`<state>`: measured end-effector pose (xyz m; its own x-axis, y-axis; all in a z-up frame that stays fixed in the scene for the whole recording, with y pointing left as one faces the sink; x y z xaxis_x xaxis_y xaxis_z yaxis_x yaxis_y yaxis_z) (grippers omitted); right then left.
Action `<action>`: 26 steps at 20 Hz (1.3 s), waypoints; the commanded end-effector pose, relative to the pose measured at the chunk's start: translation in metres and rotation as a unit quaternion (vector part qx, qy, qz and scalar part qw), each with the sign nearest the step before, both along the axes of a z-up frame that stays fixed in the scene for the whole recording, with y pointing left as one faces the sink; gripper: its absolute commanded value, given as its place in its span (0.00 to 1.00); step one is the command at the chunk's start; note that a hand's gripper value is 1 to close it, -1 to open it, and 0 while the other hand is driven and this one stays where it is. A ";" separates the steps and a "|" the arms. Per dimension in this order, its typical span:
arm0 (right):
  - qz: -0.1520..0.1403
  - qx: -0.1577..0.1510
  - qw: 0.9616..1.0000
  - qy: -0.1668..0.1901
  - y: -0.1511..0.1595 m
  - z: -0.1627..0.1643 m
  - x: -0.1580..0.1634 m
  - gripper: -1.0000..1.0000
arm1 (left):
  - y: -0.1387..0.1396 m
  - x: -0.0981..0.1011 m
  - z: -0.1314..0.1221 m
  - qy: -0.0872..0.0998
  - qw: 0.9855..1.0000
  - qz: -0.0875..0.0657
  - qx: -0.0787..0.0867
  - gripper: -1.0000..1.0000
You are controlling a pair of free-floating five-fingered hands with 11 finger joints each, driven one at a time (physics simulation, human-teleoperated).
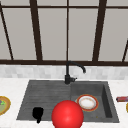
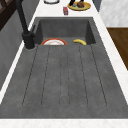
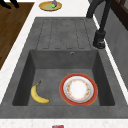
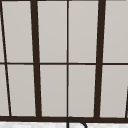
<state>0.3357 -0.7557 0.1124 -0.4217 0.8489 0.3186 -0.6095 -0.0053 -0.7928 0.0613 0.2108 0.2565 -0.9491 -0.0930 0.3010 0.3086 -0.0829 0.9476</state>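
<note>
Dark window bars back a grey sink point(image 1: 25, 100) whose basin, right of centre, holds a plate point(image 1: 87, 102) and banana point(image 3: 38, 94), while the left robot hand point(image 1: 37, 113), fingers too blurred to judge, hovers lower left beside a red ball point(image 1: 67, 115).

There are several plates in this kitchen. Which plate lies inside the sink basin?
The red-rimmed plate with a white centre: it lies flat on the basin floor beside the banana. The yellow plates stand on the counter, outside the sink, and carry food.
</note>
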 end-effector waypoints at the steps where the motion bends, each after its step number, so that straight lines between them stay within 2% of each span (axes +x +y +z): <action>1: 0.032 -0.033 0.999 0.000 -0.003 -0.011 0.018 0.00 | 0.000 0.000 0.000 0.000 1.000 0.000 0.000 0.50; 4: 0.045 -0.048 0.998 0.008 0.001 -0.016 0.016 0.00 | 0.000 0.000 0.000 0.000 1.000 0.000 0.000 0.50; 6: 0.037 -0.055 0.998 0.011 0.002 -0.014 0.015 0.00 | 0.000 0.000 0.000 0.000 1.000 0.000 0.000 0.50; 7: 0.030 -0.063 0.997 0.012 0.012 -0.015 0.016 0.00 | 0.000 0.000 0.000 0.000 1.000 0.000 0.000 0.50; 8: 0.024 -0.071 0.997 0.011 0.019 -0.015 0.012 1.00 | 0.000 0.000 0.000 0.000 1.000 0.000 0.000 0.50; 9: 0.028 -0.086 0.996 -0.013 0.022 -0.010 0.011 1.00 | 0.000 0.000 0.000 0.000 1.000 0.000 0.000 0.50; 14: 0.015 -0.068 0.994 -0.082 0.025 -0.010 0.021 1.00 | 0.000 0.000 0.000 0.000 1.000 0.000 0.000 0.50; 18: 0.010 -0.049 0.995 -0.085 0.026 -0.012 0.026 1.00 | 0.000 0.000 0.000 0.000 1.000 0.000 0.000 0.50; 20: -0.003 -0.029 0.995 -0.090 0.026 0.003 0.027 1.00 | 0.000 0.000 0.000 0.000 1.000 0.000 0.000 0.50; 22: -0.010 -0.028 0.996 -0.087 0.029 0.030 0.027 1.00 | 0.000 0.000 0.000 0.000 1.000 0.000 0.000 0.50; 26: -0.023 -0.041 0.997 -0.066 0.042 0.051 0.028 1.00 | 0.000 0.000 0.000 0.000 1.000 0.000 0.000 0.50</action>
